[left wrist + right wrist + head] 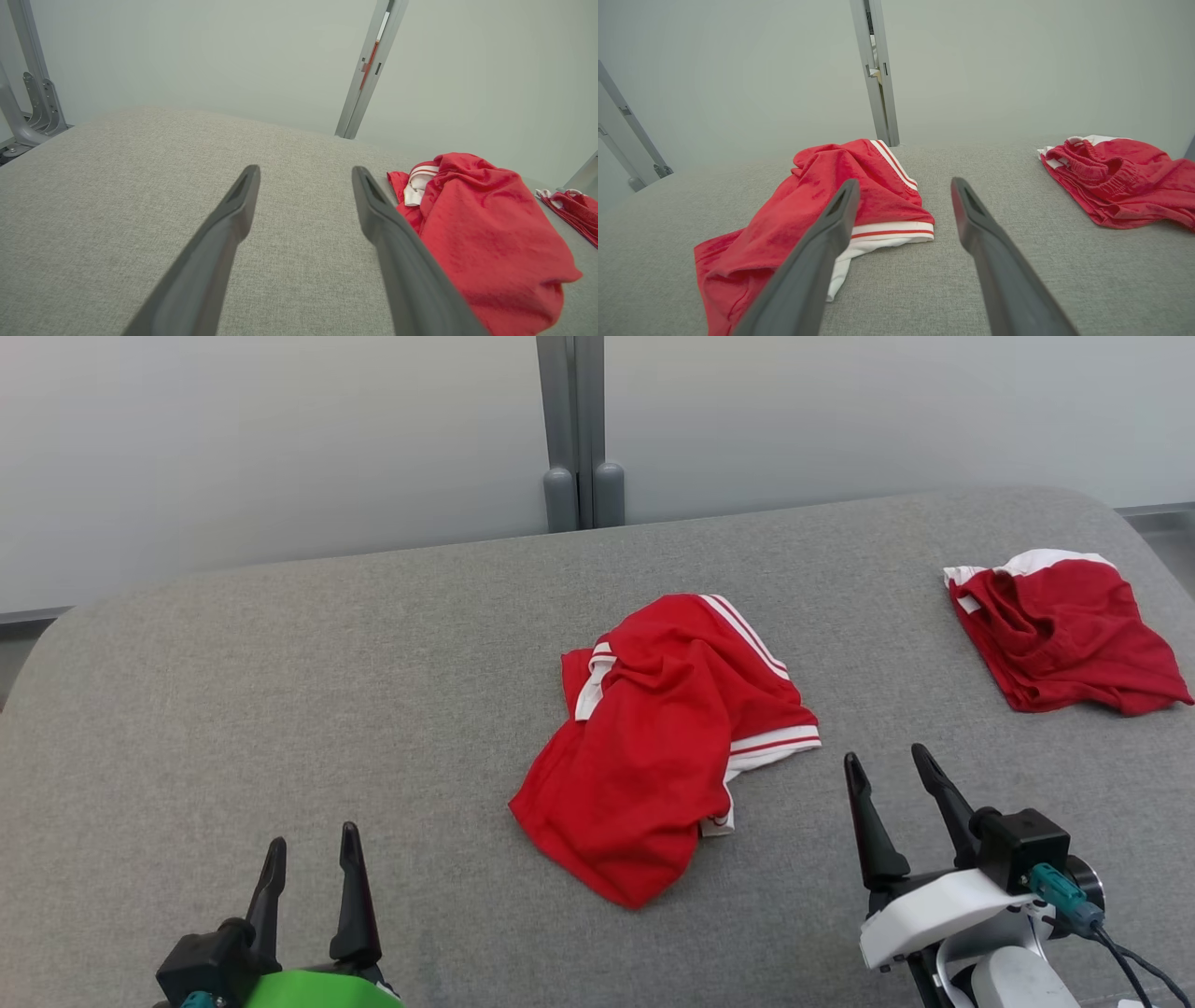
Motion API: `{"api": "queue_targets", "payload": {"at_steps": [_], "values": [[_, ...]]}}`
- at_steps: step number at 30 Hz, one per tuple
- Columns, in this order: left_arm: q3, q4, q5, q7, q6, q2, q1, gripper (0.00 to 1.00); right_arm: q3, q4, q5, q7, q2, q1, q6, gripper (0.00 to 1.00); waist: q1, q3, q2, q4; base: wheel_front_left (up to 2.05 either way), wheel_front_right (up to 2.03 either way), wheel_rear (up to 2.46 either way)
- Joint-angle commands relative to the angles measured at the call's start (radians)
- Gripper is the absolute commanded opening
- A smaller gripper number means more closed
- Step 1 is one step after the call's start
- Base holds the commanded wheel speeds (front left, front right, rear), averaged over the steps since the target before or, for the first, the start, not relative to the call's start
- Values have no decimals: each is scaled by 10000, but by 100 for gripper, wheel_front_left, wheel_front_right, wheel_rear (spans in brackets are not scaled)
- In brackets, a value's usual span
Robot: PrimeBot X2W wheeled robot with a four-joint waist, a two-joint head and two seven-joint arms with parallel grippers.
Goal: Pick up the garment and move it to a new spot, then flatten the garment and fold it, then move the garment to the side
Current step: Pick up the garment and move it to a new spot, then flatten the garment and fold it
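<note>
I am at the very first step: picking up the garment. Nothing is lifted yet.

The crumpled red cloth garment with white stripes [663, 747] lies in a heap in the middle of the big grey soft fabric surface [280, 709]. It is bunched up, with one striped edge poking out on the right side of the heap.

My left gripper [314, 837] hangs over the near left part of the grey surface. Its two dark fingers are spread wide apart. There is nothing between them and they touch nothing.

My right gripper [885, 756] hangs over the near right part of the grey surface. Its fingers are spread wide apart too, and they hold nothing. It is near the heap but not touching it.

A second red garment with a white band [1064, 635] lies at the far right corner of the grey surface. It looks flatter and tidier, so I think it is not the one to grab.

I think my next move is to reach in toward the middle of the grey surface, come down on a thick fold of the heap, and pinch it. The cloth is soft and floppy, so I need a good bite of it, not just a thin edge, or it may slip out.
</note>
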Motion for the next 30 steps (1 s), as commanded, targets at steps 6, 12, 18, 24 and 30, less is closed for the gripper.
{"api": "queue_targets", "payload": {"at_steps": [6, 12, 18, 24, 30], "values": [[306, 184, 317, -8, -372, -220, 155, 100, 54, 103, -6, -45, -17, -88, -15, 100, 0, -15, 0, -28, 0, 0, 0], [453, 350, 488, -8, -569, -342, 89, 100, 14, 65, -74, -45, -17, -106, -15, 100, 0, 0, 0, -23, 0, 0, 0], [529, 472, 601, -6, -711, -439, 21, 100, 5, -3, -90, -41, -17, -97, -15, 100, 0, 46, 0, -2, 0, 0, 0], [537, 518, 684, -8, -797, -512, -12, 100, 12, -57, -102, -41, -17, -115, -15, 100, 0, 130, 0, -44, 0, 0, 0], [-293, 692, 1115, -7, -1154, -565, -377, 100, -116, -172, -189, -40, -18, -209, -15, 100, 0, 393, 0, -241, 0, 0, 0]]}}
